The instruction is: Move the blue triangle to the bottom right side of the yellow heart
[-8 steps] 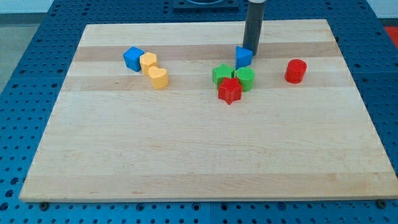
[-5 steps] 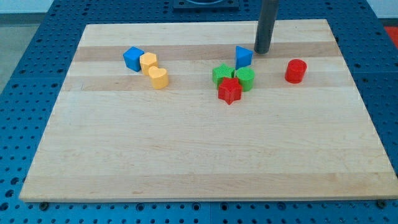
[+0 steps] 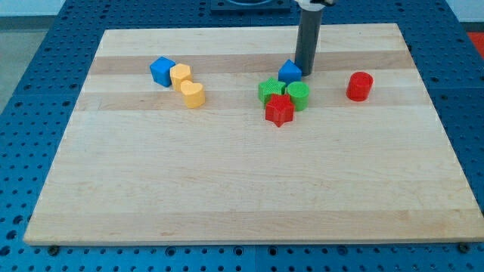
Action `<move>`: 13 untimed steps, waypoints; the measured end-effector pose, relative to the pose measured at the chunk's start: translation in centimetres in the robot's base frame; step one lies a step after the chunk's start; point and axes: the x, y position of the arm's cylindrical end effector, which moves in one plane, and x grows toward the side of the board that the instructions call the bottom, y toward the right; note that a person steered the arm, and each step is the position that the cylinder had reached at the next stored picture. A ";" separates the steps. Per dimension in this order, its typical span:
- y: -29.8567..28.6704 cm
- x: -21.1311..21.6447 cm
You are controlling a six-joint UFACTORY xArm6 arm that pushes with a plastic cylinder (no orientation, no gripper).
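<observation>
Eight small blocks sat on the wooden board (image 3: pixel 227 189) as my tip (image 3: pixel 305 72), the bare end of a straight rod with nothing to open or close and nothing held, stood touching or just beside the blue triangle (image 3: pixel 290 72) on the triangle's right edge. Taking the yellow heart (image 3: pixel 193 94) as landmark, the triangle lay well to its right and slightly above, hard against a cluster of a green star (image 3: pixel 268 91), a second green block (image 3: pixel 298 96) and a red star (image 3: pixel 279 110); a yellow block (image 3: pixel 180 75) of unclear shape touched the heart's upper left, a blue cube (image 3: pixel 161 70) sat beyond that, and a red cylinder (image 3: pixel 360 86) stood far to the right. The step in hand appeared to be a leftward push. Done well, it would keep the tip behind the triangle's centre to stop it spinning off, skirt the green cluster along its top, then steer down to the spot below and right of the heart without nudging the heart itself.
</observation>
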 end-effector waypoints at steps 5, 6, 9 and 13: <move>-8.2 0.4; -5.1 -1.3; -4.7 0.1; -5.9 1.5</move>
